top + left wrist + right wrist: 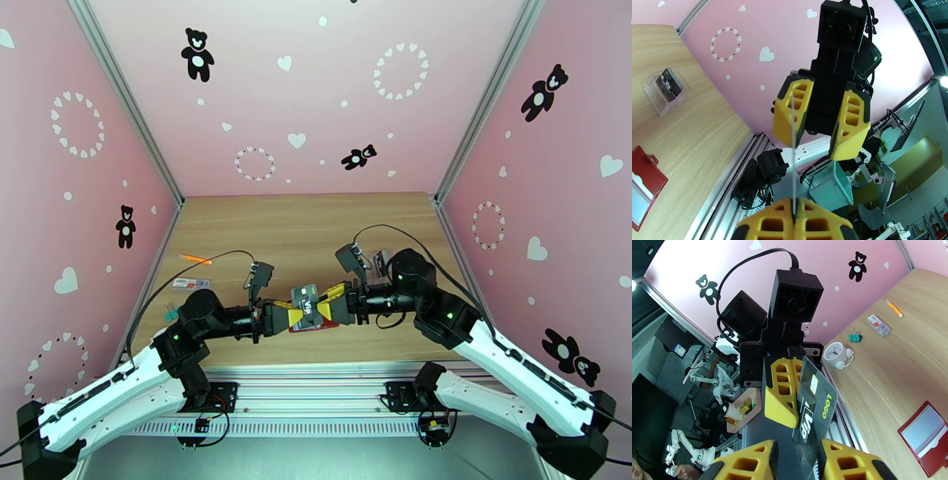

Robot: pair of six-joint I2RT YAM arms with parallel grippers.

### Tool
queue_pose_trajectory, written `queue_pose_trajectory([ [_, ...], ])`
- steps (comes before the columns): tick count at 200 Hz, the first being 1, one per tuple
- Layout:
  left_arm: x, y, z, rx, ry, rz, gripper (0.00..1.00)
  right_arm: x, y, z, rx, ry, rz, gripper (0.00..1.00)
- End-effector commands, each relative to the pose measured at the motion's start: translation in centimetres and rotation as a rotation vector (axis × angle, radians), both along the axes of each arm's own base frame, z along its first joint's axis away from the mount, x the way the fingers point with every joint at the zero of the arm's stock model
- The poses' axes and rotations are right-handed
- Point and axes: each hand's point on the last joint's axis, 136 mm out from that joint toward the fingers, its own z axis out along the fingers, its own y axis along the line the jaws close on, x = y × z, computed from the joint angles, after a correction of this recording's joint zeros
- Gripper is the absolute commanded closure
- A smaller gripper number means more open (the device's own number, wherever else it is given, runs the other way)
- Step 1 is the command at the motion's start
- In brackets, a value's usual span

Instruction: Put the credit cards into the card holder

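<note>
A dark credit card [814,407] printed with "VIP" and "LOGO" is held in the air above the table's near edge. My left gripper [788,413] is shut on its far end. In the left wrist view the card [794,158] shows edge-on, rising from the left gripper [794,203]. My right gripper [814,150] faces it with its jaws apart, and the card lies along one finger [792,112]. From above, the card [306,298] sits between the two grippers. The dark-red card holder [926,437] lies open on the table below, grey sleeve up.
A clear plastic case [665,92] with another dark VIP card stands on the table. Along the left side lie an orange pen [894,308], a white-and-red strip [879,325], a teal binder clip [855,336] and a small white clock [837,354]. Pink walls enclose the table.
</note>
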Motion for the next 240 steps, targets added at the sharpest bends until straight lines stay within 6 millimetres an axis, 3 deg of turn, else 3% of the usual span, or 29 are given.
queue_pose_trajectory([
  [1, -0.6, -0.2, 0.7, -0.028, -0.015, -0.036, 1.00, -0.4, 0.4, 0.6, 0.024, -0.011, 0.029, 0.69],
  [92, -0.6, 0.3, 0.1, -0.002, -0.019, -0.015, 1.00, 0.8, 0.8, -2.2, -0.054, 0.025, -0.015, 0.67],
  [197, -0.7, 0.3, -0.1, 0.001, -0.019, -0.017, 1.00, 1.0, 0.7, -2.8, -0.071, 0.030, -0.026, 0.66],
  [240, -0.7, 0.4, 0.0, 0.010, -0.022, -0.011, 1.00, 1.3, 0.8, -3.5, -0.101, 0.030, -0.038, 0.60],
])
